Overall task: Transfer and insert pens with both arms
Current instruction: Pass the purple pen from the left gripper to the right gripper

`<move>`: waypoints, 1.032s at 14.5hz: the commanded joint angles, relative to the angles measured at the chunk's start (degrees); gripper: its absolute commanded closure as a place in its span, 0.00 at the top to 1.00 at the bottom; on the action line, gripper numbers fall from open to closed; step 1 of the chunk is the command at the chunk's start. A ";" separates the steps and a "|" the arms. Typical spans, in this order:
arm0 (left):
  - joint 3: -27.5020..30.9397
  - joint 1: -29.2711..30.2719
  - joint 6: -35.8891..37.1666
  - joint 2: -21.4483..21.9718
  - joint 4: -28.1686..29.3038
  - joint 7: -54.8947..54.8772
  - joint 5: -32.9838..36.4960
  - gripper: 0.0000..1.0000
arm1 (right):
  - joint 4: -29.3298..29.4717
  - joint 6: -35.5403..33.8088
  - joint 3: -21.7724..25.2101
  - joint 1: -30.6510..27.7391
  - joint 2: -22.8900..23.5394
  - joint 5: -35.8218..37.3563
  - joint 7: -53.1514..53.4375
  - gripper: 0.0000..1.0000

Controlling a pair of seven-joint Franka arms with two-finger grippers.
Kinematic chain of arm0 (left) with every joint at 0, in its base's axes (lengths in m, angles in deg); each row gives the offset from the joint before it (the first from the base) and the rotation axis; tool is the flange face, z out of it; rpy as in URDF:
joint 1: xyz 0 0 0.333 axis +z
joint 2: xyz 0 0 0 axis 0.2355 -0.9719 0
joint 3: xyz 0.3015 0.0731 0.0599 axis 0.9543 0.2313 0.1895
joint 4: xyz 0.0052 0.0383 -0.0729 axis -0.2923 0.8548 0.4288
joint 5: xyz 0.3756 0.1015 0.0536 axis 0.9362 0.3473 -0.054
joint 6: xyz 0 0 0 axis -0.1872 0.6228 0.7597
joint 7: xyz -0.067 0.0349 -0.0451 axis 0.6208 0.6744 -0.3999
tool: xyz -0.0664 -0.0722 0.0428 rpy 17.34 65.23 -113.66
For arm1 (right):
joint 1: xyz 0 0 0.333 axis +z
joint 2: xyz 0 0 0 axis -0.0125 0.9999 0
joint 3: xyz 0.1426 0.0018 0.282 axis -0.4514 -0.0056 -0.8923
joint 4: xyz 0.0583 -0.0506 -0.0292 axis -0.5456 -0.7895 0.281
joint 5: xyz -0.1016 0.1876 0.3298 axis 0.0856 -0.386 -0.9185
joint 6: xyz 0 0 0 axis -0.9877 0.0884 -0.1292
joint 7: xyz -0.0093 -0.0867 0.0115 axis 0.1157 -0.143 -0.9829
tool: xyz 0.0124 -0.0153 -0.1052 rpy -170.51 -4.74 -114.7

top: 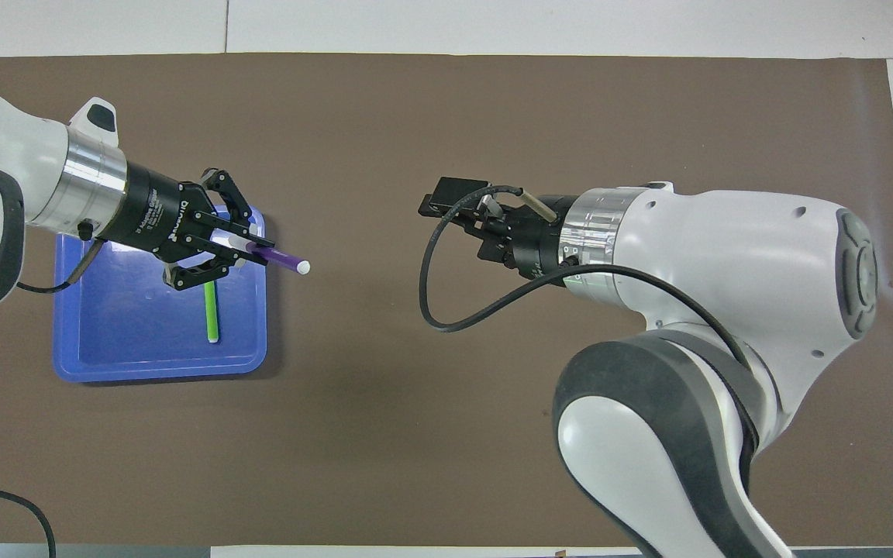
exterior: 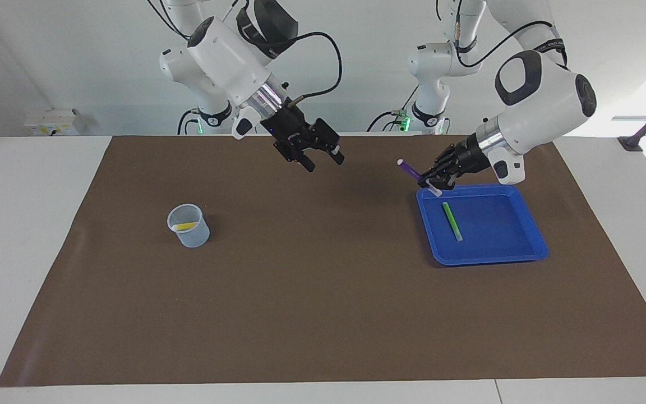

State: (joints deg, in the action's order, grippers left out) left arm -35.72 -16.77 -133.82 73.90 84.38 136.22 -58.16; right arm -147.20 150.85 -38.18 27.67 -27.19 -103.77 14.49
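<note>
Pens counted: three, one yellow, one purple, one green. Going left to right across the facing view: a translucent cup (exterior: 189,225) stands at centre left on the brown mat (exterior: 323,314), and the yellow pen (exterior: 184,226) lies slantwise inside it. At upper centre the right gripper (exterior: 323,161) hangs in the air above bare mat, fingers spread apart and holding nothing. Right of centre, the left gripper (exterior: 434,178) is raised over the tray's upper left corner, clenched on the purple pen (exterior: 411,169), which sticks out up and to the left. At right sits one blue tray (exterior: 530,247) with the green pen (exterior: 452,221) lying flat on its floor, alone.

Overhead view, same order: the left gripper (top: 249,246) enters from the left edge above the tray (top: 105,349); the purple pen (top: 280,259) pokes out past the tray's right rim, whitish tip toward frame centre. The green pen (top: 212,311) shows below the gripper, its upper end covered by it. The right gripper (top: 458,209) sits mid-frame, partly crossed by its own cable.

View differences: only the facing view shows the cup and yellow pen; the overhead view does not include them. Both views show the purple pen lifted clear of the tray. Counts: two grippers, one cup, one tray, one mat.
</note>
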 commanded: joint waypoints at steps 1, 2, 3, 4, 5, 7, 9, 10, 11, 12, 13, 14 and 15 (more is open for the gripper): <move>0.16 -2.83 -6.56 1.66 3.44 9.39 -5.03 0.00 | -1.64 2.38 -0.14 0.62 -0.70 -1.37 -0.50 1.00; 0.16 -3.88 -8.15 1.84 4.31 11.07 -6.53 0.00 | -1.64 3.51 -0.23 1.05 -0.62 -1.37 -0.15 1.00; 0.16 -4.93 -9.73 2.01 5.02 12.04 -8.28 0.00 | -1.64 4.22 -0.14 1.67 -0.53 -1.46 -0.06 1.00; 0.16 -5.38 -11.40 2.89 6.42 13.27 -10.04 0.00 | -1.64 4.31 -0.14 1.76 -0.44 -1.37 -0.41 1.00; 0.16 -6.25 -12.81 3.24 7.48 13.72 -11.97 0.00 | -1.64 4.49 -0.14 1.93 -0.35 -1.37 -0.76 0.99; 0.16 -6.53 -15.10 4.03 9.24 14.25 -15.32 0.00 | -1.64 6.06 -0.14 2.02 0.17 -1.37 -2.16 0.95; 0.16 -6.96 -16.07 4.56 10.03 14.69 -17.78 0.00 | -1.64 7.04 -0.14 3.16 0.35 -1.37 -2.08 0.93; 0.16 -7.05 -17.21 4.91 10.56 14.95 -18.49 0.00 | -1.47 7.82 -0.14 3.34 0.87 -1.37 -2.08 0.89; 0.16 -7.84 -18.87 5.26 11.35 15.82 -19.02 0.00 | -1.03 9.48 -0.14 4.12 1.84 -1.37 -2.08 0.86; 0.16 -8.97 -20.80 5.62 12.05 16.18 -19.20 0.00 | -1.03 10.89 -0.23 4.65 2.19 -1.37 -1.99 0.85; 0.16 -9.68 -21.69 5.97 12.67 16.19 -19.20 0.00 | -1.03 11.17 -0.14 4.75 2.20 -1.37 -1.91 0.85; 0.16 -10.12 -22.31 6.14 13.11 16.19 -19.29 0.00 | -1.03 11.17 -0.23 4.83 2.20 -1.37 -1.90 0.84; 0.16 -10.22 -22.58 6.41 13.20 16.19 -19.29 0.00 | -0.77 11.35 -0.23 4.84 2.46 -1.37 -1.90 0.84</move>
State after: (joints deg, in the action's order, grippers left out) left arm -36.09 -25.72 -154.01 77.74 94.61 151.69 -76.20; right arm -148.15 161.21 -38.30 32.59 -25.00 -103.77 14.21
